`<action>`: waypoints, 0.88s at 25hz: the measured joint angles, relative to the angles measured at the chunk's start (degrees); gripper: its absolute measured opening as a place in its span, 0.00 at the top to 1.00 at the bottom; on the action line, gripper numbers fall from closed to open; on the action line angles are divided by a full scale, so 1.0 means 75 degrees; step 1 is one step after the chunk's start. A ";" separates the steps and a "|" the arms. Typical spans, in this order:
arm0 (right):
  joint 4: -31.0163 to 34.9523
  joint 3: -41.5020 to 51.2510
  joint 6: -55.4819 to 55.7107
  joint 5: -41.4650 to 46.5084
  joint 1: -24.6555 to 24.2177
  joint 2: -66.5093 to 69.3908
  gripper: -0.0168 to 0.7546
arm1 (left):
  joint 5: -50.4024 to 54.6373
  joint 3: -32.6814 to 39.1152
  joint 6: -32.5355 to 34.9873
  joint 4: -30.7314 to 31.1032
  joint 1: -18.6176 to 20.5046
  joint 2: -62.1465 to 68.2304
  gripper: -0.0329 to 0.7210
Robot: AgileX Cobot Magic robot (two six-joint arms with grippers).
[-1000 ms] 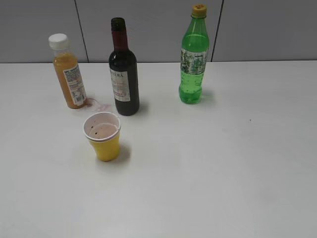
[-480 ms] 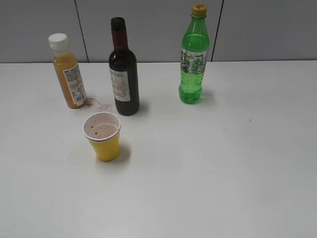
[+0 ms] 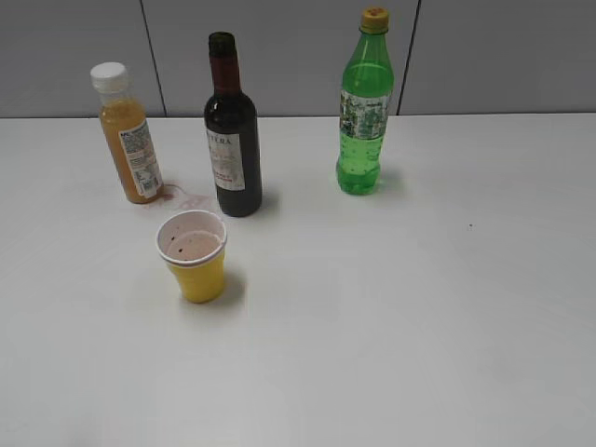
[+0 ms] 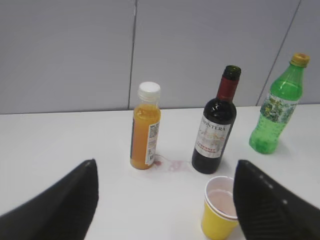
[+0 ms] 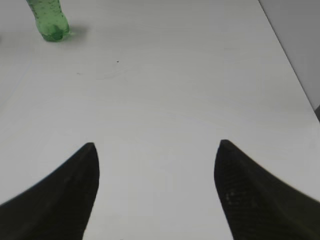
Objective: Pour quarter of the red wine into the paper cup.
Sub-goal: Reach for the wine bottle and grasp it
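The red wine bottle [image 3: 232, 140], dark glass with a maroon neck, white label and no cap, stands upright at the back of the white table; it also shows in the left wrist view [image 4: 215, 127]. The yellow paper cup [image 3: 195, 257] stands in front of it with pale pinkish liquid inside; it shows in the left wrist view [image 4: 218, 211] too. My left gripper [image 4: 165, 170] is open and empty, well short of the bottles, with the cup by its right finger. My right gripper [image 5: 156, 146] is open and empty over bare table. Neither gripper shows in the exterior view.
An orange juice bottle [image 3: 128, 135] with a white cap stands left of the wine. A green soda bottle [image 3: 364, 112] stands to its right and shows in the right wrist view [image 5: 48, 19]. A reddish spill [image 3: 189, 198] lies between juice and wine. The table's right edge [image 5: 285, 50] is near.
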 joint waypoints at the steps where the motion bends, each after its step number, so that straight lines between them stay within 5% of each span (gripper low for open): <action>1: 0.0000 0.0000 0.0000 0.0000 0.0000 0.0000 0.27 | -0.0165 0.0000 0.0480 -0.0497 0.0000 0.0433 0.13; 11: 0.0000 0.0000 0.0000 0.0000 0.0000 0.0000 0.27 | -0.0671 -0.0003 0.8320 -0.7014 0.0000 0.4191 0.14; 13: 0.0000 0.0000 0.0000 0.0000 0.0000 0.0000 0.27 | -0.0692 -0.0094 0.9452 -0.7800 0.0000 0.4636 0.14; 22: 0.0000 0.0000 0.0000 0.0000 0.0000 0.0000 0.27 | -0.0894 -0.0700 1.0454 -0.8356 0.0000 0.5114 0.17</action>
